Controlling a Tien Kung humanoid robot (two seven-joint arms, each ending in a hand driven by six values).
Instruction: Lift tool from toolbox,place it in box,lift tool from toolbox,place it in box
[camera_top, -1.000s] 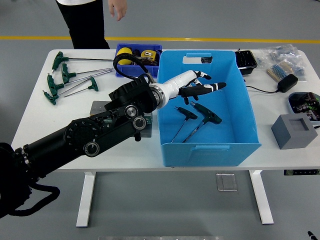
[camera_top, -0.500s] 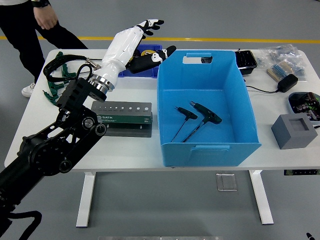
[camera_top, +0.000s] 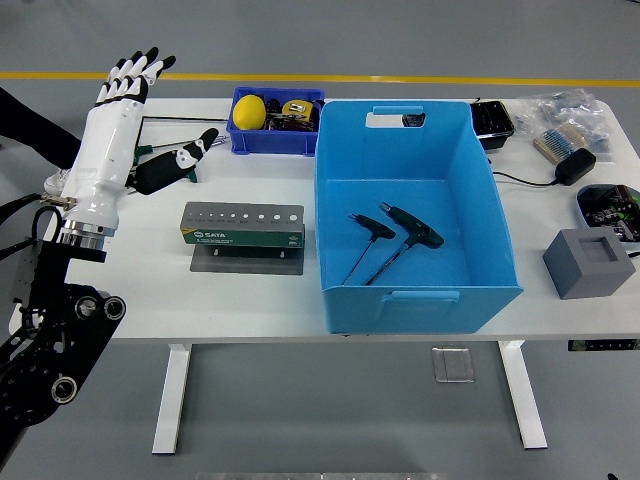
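Observation:
Two green-handled T-wrenches (camera_top: 385, 242) lie side by side on the floor of the large blue box (camera_top: 495, 270) at the table's middle. A grey-green tool holder (camera_top: 243, 226) with a row of holes stands left of the box. More green-handled tools (camera_top: 150, 151) lie at the table's back left, mostly hidden behind my arm. My left hand (camera_top: 135, 85) is raised upright at the far left, fingers spread, thumb out to the right, holding nothing. It is well away from the box.
A small blue bin (camera_top: 275, 125) with yellow items sits behind the holder. At the right are a grey block (camera_top: 588, 262), a black adapter (camera_top: 576, 165) with cable, a black tray (camera_top: 492, 122) and bagged parts (camera_top: 565, 115). A person's dark trouser leg shows at the left edge.
My left arm has swung out of the blue box, back over the table to the far left, and now stands upright with the hand empty. The person has moved off to the left.

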